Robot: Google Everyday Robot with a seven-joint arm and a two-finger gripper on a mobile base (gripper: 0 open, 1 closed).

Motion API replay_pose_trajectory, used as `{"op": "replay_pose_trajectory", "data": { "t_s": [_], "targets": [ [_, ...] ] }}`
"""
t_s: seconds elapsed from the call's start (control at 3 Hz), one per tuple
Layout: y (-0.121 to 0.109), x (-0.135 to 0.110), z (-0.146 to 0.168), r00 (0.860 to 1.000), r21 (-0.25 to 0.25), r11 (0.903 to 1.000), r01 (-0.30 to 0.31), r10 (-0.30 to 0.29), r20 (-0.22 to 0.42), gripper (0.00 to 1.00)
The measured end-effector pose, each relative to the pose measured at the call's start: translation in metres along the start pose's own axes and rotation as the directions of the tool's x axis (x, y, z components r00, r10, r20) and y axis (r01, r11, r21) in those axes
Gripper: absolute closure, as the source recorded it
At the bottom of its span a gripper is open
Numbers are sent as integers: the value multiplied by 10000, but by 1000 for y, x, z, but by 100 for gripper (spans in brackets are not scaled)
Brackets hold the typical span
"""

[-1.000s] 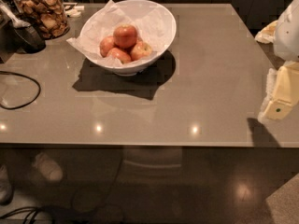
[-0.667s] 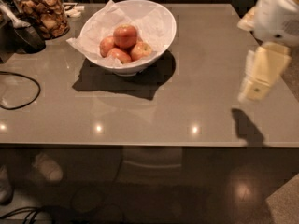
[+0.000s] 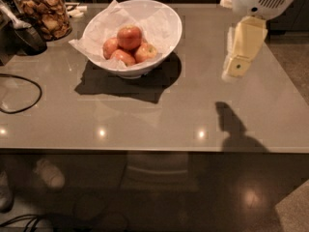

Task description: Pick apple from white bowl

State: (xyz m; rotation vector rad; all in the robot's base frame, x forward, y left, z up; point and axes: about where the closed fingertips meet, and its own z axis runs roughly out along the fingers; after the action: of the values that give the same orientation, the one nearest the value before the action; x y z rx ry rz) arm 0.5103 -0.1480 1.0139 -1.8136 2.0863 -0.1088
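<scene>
Grey table (image 3: 145,124), wide gap from white bowl (image 3: 176,36) to pincer (image 3: 234,67) at right edge

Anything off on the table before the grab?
Nothing stands out. The white bowl sits upright, the apple lies on top inside, nothing spilled. Its paper pokes over the left rim. The claw hangs over the table's right side, away from the bowl.
</scene>
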Motion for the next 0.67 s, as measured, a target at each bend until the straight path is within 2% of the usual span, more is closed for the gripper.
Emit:
{"op": "replay_pose_trajectory", "data": {
  "t_s": [0.33, 0.67],
  "targets": [
    [-2, -3, 0, 10000, 99, 10000, 13, -14, 66, 0],
    [-18, -17, 20, 9963, -402, 9957, -840, 848, 167, 0]
  ]
}}
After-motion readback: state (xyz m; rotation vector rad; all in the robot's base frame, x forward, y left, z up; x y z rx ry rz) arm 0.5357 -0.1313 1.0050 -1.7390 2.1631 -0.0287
